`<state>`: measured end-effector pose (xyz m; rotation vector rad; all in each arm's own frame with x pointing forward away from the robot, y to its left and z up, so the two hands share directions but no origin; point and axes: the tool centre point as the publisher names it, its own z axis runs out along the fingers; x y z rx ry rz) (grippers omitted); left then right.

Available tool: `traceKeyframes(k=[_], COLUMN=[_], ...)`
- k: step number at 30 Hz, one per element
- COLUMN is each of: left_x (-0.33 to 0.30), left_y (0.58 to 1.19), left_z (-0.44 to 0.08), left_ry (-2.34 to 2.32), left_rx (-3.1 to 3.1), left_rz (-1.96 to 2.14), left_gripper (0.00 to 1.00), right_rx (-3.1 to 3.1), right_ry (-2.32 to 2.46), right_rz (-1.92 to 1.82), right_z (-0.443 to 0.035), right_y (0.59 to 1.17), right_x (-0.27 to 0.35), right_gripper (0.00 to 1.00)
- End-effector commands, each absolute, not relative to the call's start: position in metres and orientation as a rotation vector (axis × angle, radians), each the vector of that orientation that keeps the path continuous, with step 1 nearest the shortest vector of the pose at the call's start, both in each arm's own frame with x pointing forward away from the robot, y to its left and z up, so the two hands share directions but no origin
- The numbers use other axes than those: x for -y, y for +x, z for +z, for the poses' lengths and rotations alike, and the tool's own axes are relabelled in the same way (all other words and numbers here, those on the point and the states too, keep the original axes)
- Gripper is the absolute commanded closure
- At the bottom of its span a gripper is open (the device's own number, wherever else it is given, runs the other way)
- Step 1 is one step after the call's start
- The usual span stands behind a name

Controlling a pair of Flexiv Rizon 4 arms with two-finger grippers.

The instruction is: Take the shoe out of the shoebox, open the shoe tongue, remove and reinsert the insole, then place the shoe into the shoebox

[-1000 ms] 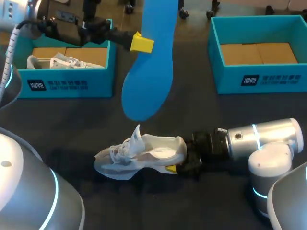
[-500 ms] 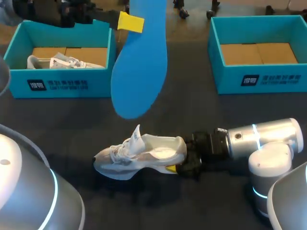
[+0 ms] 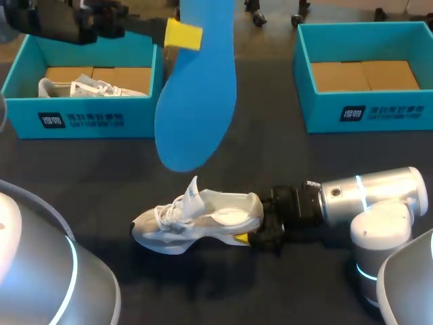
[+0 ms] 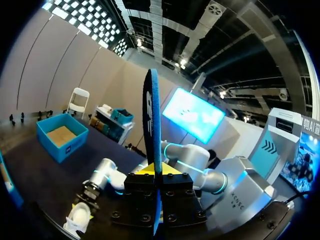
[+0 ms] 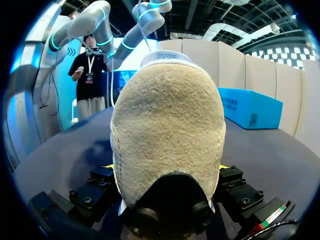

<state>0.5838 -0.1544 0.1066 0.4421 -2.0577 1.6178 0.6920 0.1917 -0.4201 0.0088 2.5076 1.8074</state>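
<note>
Insole [image 3: 196, 101] removed, clamped in left tool [image 3: 183, 34] – shoe [image 3: 196, 220] heel clamped in right tool [image 3: 254, 233]; reinsertion next, toe-first alignment needed.

Bright, even overhead light falls on the dark table [image 3: 270, 162], leaving only a faint shadow under the white shoe [image 3: 196, 218] in the right gripper [image 3: 257, 227], mild glare on the right arm [image 3: 379, 193], the blue insole [image 3: 196, 101] evenly lit.
</note>
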Motion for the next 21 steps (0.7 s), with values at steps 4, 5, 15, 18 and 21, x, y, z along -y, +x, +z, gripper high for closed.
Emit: traceKeyframes(k=[4, 5, 15, 18, 21], left_x=[0.151, 0.149, 0.141, 0.141, 0.141], left_y=[0.572, 0.572, 0.572, 0.572, 0.572], left_z=[0.080, 0.079, 0.083, 0.083, 0.083], left_ry=[0.445, 0.446, 0.456, 0.456, 0.456], left_rx=[2.025, 2.013, 1.972, 1.972, 1.972], left_rz=[1.609, 1.609, 1.664, 1.664, 1.664], left_gripper=[1.00, 1.00, 1.00, 1.00, 1.00], right_rx=[-2.510, -2.510, -2.510, -2.510, -2.511], right_ry=[0.009, 0.009, 0.009, 0.009, 0.008], right_rz=[1.802, 1.802, 1.802, 1.802, 1.797], right_z=[-0.420, -0.420, -0.420, -0.420, -0.419], right_y=[0.691, 0.691, 0.691, 0.691, 0.691], right_x=[-0.192, -0.192, -0.192, -0.192, -0.191], right_gripper=[1.00, 1.00, 1.00, 1.00, 1.00])
